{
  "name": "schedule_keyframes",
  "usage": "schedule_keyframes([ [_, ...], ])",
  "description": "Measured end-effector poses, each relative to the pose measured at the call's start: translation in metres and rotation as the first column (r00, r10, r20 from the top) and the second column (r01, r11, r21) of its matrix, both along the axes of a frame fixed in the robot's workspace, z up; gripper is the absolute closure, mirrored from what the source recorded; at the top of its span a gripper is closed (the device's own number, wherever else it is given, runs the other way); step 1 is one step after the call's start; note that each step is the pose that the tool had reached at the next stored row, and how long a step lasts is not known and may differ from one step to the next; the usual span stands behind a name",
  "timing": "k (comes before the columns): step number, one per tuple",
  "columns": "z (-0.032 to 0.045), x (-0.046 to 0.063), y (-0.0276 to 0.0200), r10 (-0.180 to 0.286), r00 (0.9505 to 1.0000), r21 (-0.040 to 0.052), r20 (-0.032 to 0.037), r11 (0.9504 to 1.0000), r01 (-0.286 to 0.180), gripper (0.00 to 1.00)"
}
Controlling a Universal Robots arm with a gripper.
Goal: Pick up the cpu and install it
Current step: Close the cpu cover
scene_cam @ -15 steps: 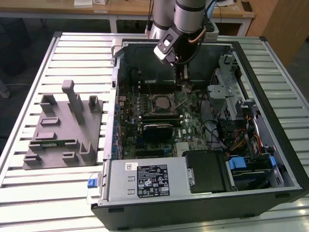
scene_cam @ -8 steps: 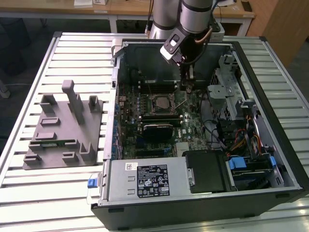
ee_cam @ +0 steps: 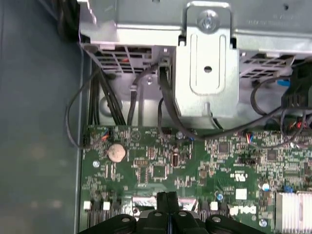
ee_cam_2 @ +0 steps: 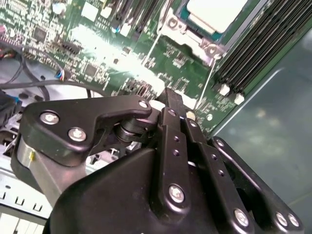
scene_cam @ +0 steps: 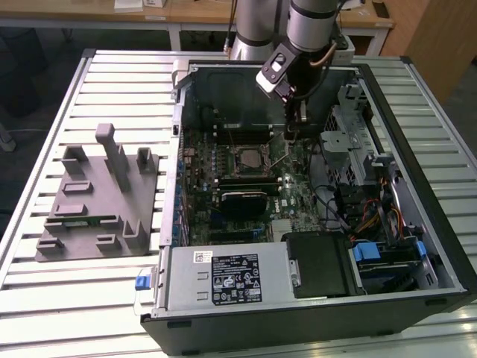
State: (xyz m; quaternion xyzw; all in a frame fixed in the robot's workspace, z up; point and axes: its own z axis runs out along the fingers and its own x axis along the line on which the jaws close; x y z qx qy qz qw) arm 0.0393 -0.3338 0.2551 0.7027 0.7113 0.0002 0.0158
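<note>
The end effector [scene_cam: 291, 135], its fingers pressed together, hangs low over the motherboard [scene_cam: 299, 170] just beside the socketed cpu [scene_cam: 247, 157].

Slatted metal table [scene_cam: 127, 89]; perhaps wooden desks [scene_cam: 194, 13] behind.

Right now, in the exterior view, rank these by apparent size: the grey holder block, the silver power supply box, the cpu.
1. grey holder block: largest outline.
2. silver power supply box: about as wide, clearly shallower.
3. cpu: by far the smallest.
</note>
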Motion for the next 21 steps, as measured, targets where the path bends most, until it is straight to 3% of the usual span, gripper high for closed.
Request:
schedule_keyframes([
  [10,-0.0004,0.020,0.0001,0.000,1.0000,0.0001,-0.0017,1.0000,0.000,0.89],
  [18,-0.0140,0.022,0.0000,0.000,1.0000,0.0000,-0.0042,1.0000,0.000,0.89],
  [21,-0.0153,0.023,0.0000,0.000,1.0000,-0.0002,-0.0044,1.0000,0.000,0.89],
])
